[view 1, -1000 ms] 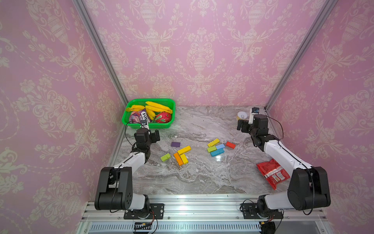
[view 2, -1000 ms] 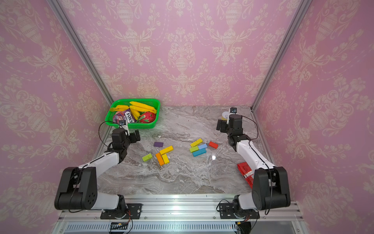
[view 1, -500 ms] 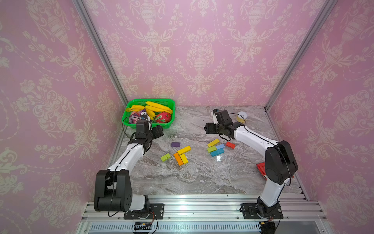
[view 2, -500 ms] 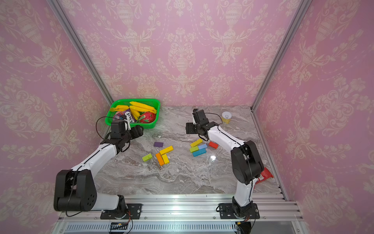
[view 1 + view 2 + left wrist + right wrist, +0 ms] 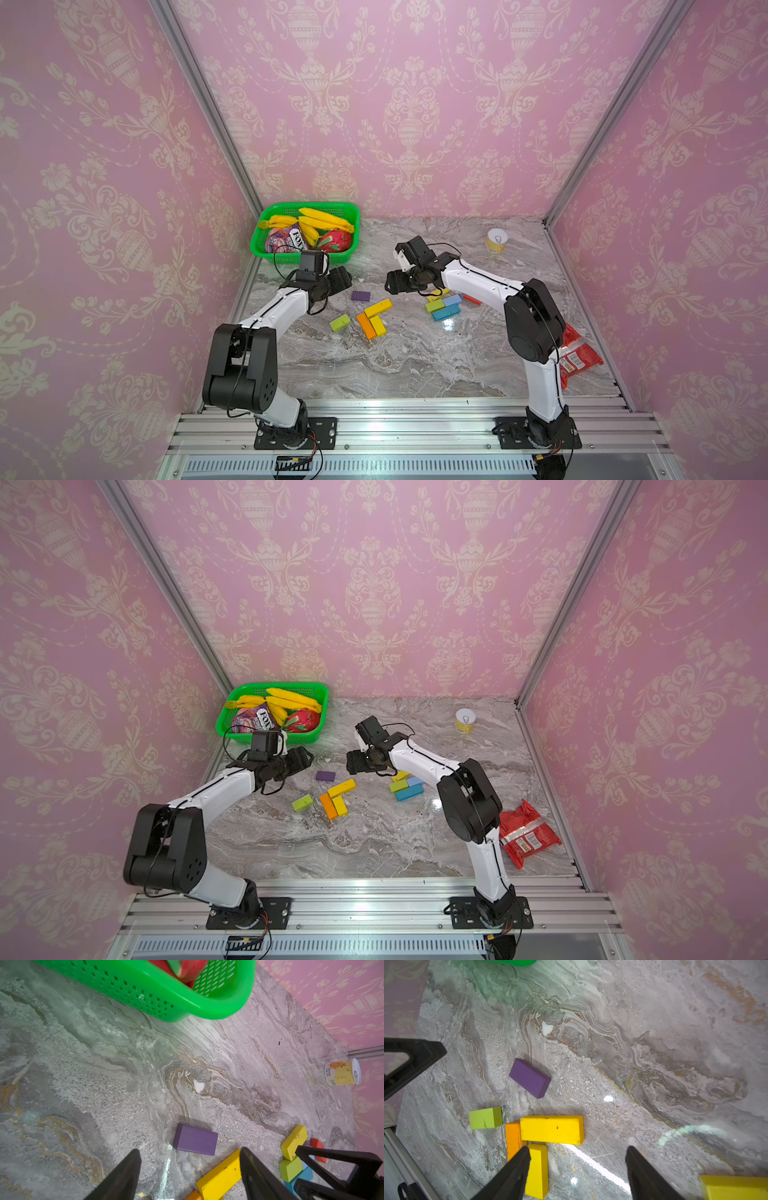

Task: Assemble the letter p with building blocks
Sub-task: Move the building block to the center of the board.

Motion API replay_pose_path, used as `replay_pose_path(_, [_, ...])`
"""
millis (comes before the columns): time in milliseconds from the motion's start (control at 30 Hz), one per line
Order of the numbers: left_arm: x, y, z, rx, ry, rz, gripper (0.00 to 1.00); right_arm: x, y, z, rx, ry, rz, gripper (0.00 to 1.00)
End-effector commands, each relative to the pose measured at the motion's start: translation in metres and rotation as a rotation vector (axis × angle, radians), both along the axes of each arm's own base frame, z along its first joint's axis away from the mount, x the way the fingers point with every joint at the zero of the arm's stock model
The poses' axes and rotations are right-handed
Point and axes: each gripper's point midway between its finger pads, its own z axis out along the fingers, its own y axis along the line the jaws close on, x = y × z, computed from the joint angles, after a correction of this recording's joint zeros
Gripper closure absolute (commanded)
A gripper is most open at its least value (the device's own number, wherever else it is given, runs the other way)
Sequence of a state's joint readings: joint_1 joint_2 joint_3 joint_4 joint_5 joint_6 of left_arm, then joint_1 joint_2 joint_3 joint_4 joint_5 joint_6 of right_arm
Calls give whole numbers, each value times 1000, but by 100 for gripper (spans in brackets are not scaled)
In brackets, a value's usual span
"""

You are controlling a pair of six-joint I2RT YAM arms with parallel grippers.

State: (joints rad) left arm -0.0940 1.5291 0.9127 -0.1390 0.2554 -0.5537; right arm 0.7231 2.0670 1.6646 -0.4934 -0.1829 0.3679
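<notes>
**A:** How do the left jaws stand?

**B:** The left gripper (image 5: 189,1149) is spread wide with nothing between its fingers. Just past the tips, in line with the gap, the purple block (image 5: 195,1139) lies flat on the marble table (image 5: 104,1084), alone. A long yellow block (image 5: 220,1178) runs partly behind one finger. Beyond that finger sits a second cluster (image 5: 445,306) of yellow, lime, blue and red blocks, lying close together. Farthest ahead are the green basket (image 5: 207,1009) and a small yellow can (image 5: 342,1072), well apart.

**A:** And the right?

**B:** The right gripper (image 5: 577,1148) is just as wide apart and equally empty. Closest, half hidden by one finger, a short yellow block (image 5: 537,1169) lies side by side with the orange block (image 5: 513,1138), touching. The long yellow block lies across their far ends, just ahead of the tips. A lime green block (image 5: 485,1118) sits just beside the orange one, not touching. The purple block is farther out, between the two grippers. Outside the other finger shows the cluster's yellow block (image 5: 735,1187).
</notes>
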Motion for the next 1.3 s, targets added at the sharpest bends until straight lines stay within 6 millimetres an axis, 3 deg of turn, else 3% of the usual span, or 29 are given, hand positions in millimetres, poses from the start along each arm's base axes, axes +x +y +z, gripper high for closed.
replay_pose_path(0, [-3, 3, 18, -9, -19, 31, 19, -16, -2, -11, -164, -33, 140, 20])
replay_pose_path(233, [-27, 18, 41, 16, -56, 89, 13, -27, -13, -23, -346, -128, 485, 13])
replay_pose_path(500, [-55, 32, 56, 8, -76, 133, 10, -46, -4, -23, -334, -233, 903, 11])
replay_pose_path(833, [-73, 45, 49, 16, -58, 167, 8, -32, 14, -45, -369, -224, 1027, 13])
replay_pose_path(1267, [-70, 43, 41, -13, -35, 160, 8, -37, 43, -62, -353, -228, 1051, 16])
